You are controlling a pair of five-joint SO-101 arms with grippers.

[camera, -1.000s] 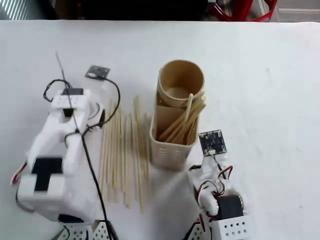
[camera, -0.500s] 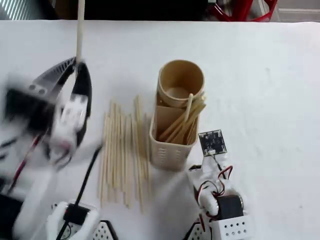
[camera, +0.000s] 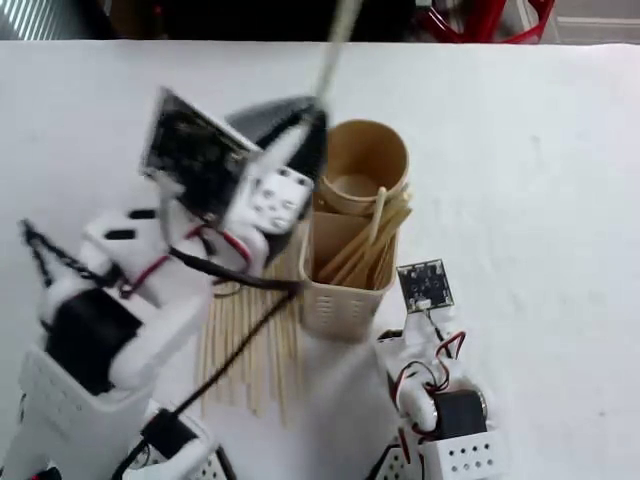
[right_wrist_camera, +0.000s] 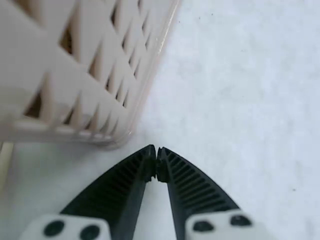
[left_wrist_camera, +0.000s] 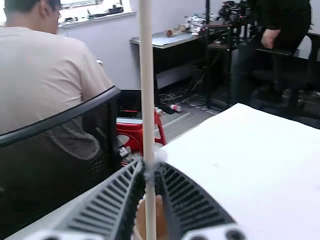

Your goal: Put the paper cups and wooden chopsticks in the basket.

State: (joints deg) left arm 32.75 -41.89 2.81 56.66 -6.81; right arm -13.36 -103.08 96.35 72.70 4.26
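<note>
Two arms stand at the one surface (camera: 540,150): the left arm (camera: 110,330) and the right arm (camera: 440,400), each carrying one small circuit board, so two boards. There is one basket (camera: 335,300). At its far end sits one paper cup (camera: 362,165); its doubled rim may mean more are nested inside, I can't tell. One raised chopstick (left_wrist_camera: 146,75) is up with the left arm. At least four leaning chopsticks (camera: 365,248) stand in the basket. Roughly ten loose chopsticks (camera: 250,350) lie beside it, too overlapped and covered for an exact count.
</note>
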